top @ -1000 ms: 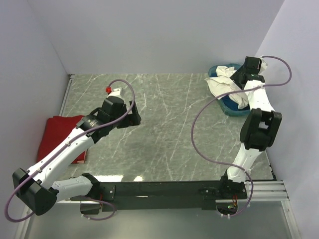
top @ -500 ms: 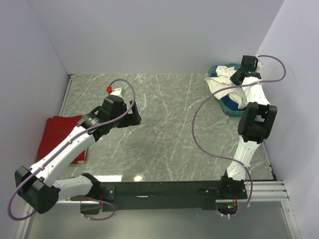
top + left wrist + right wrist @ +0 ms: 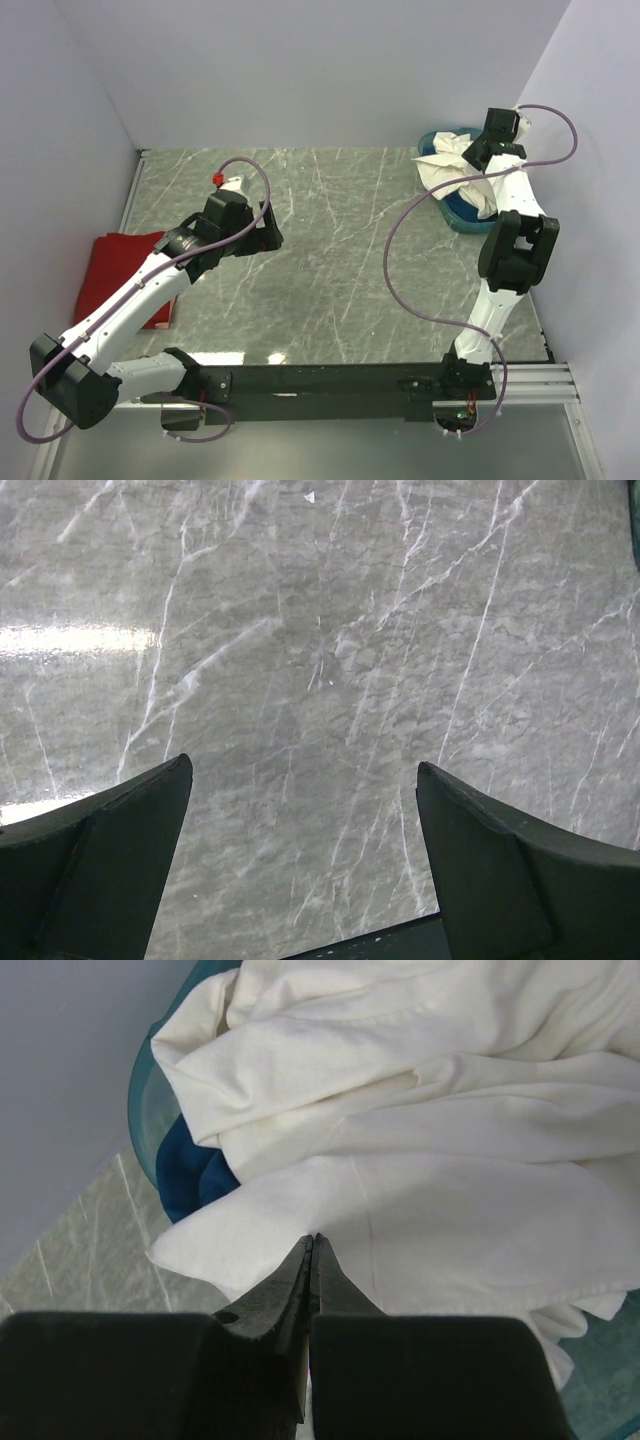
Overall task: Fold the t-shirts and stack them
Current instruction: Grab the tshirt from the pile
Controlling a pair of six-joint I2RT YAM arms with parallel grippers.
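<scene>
Right wrist: right claw [image 3: 313,1241] closed against white shirt [image 3: 450,1190] over blue shirt [image 3: 185,1168]; left claw [image 3: 302,767] open.

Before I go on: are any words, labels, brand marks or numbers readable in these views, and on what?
None can be read.
The cream-white t-shirt, dark blue t-shirt, red t-shirt and teal basin show no print, tag or logo.
The marble table has only veins.
Any marking on the left arm or right arm is too small to tell.
</scene>
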